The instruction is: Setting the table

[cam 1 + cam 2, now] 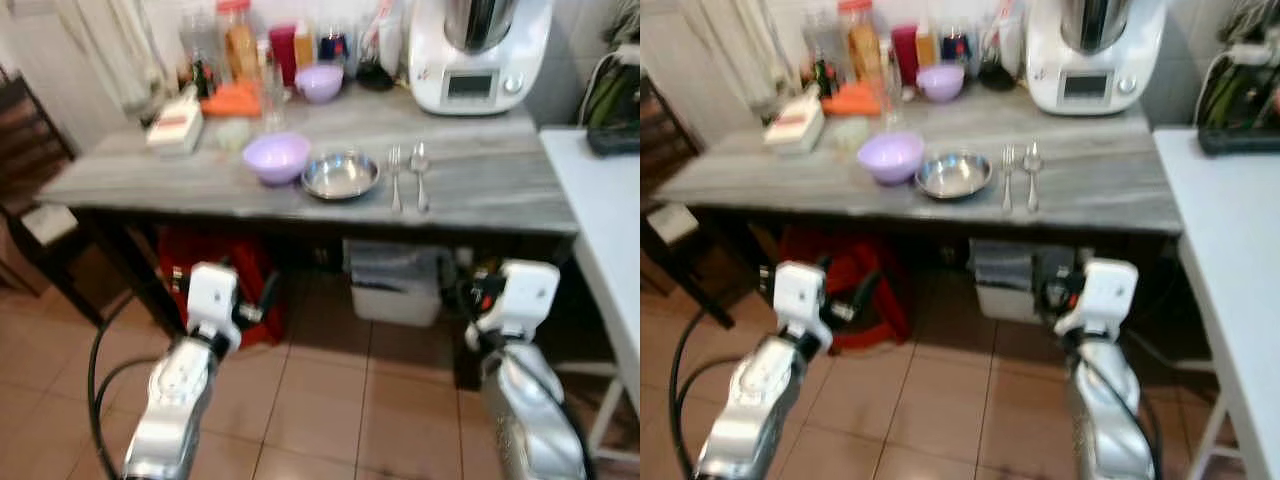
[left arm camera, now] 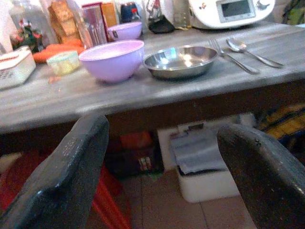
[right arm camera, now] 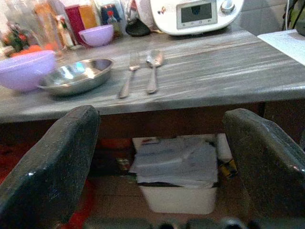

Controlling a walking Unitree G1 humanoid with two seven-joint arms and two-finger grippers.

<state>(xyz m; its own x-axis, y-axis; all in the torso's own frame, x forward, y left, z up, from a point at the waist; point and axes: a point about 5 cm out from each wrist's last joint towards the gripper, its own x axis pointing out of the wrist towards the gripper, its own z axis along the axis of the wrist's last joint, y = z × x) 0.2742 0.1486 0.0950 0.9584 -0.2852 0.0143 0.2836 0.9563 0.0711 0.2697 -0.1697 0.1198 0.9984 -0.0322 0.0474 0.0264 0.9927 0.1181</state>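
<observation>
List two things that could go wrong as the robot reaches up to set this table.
The steel dish sits against the nearer purple bowl, so grasping one may shove the other. The fork and spoon lie flat and close together, so the right gripper, jaws open in front of the tabletop, might scatter both.

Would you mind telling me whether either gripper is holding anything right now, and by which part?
Nothing is held: the left gripper and right gripper both hang open in front of the table edge.

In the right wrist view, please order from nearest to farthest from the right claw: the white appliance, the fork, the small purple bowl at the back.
1. Silver metal fork, near the table's front edge.
2. Small purple plastic bowl, back, among bottles.
3. White kitchen appliance, back; too close to the bowl to call.
</observation>
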